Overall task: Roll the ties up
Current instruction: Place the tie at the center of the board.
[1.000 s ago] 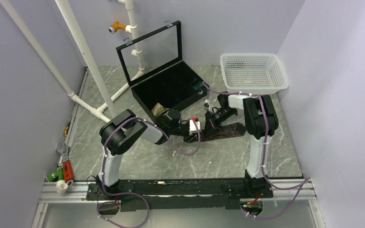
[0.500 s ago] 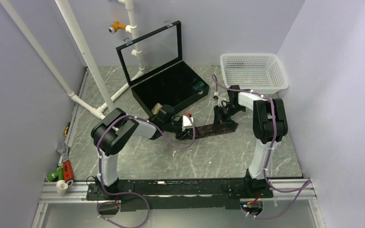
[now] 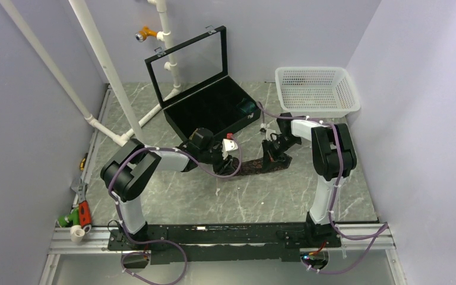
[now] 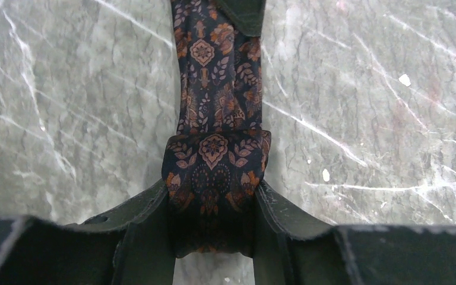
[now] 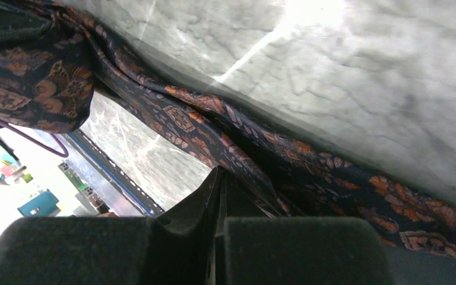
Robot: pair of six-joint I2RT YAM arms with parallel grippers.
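A dark navy-black tie (image 3: 264, 165) with orange floral figures lies across the marble table in front of the black case. Its near end is wound into a short roll (image 4: 214, 172). My left gripper (image 4: 214, 199) is shut on that roll, one finger on each side; in the top view this gripper (image 3: 236, 164) is at the tie's left end. The flat strip (image 4: 217, 71) runs away from the roll. My right gripper (image 5: 219, 178) is shut, its tips against the tie (image 5: 309, 172) near the strip's right end (image 3: 271, 158). No fabric shows between its fingers. A teal tie (image 3: 248, 108) sits in the case.
The open black case (image 3: 214, 113) with its raised glass lid stands just behind the left arm. A white mesh basket (image 3: 317, 89) sits at the back right. White pipes (image 3: 104, 65) slant along the left. Hand tools (image 3: 80, 215) lie at the near left edge.
The left gripper has moved left with the roll, and the flat strip has shortened. The right gripper has moved slightly right.
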